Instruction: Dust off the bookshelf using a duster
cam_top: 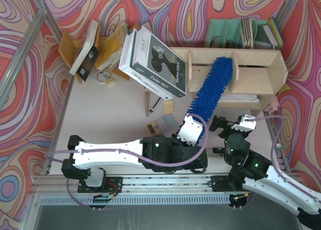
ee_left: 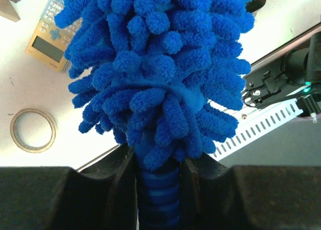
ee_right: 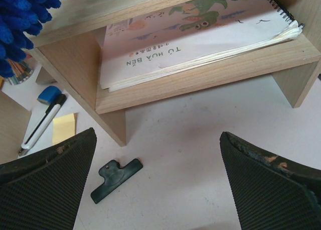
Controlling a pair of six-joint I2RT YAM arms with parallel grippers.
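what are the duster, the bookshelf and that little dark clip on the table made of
Duster: looks like soft microfibre, matte bright blue, judging by its shaggy noodle strands. Bookshelf: unpainted light wood, probably plywood; bare pale grain shows. Clip: dark and smooth, plastic or painted metal; cannot tell which.

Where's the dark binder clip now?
The binder clip lies on the table, lower-left in right wrist view, before the bookshelf upright, right of the sticky note.
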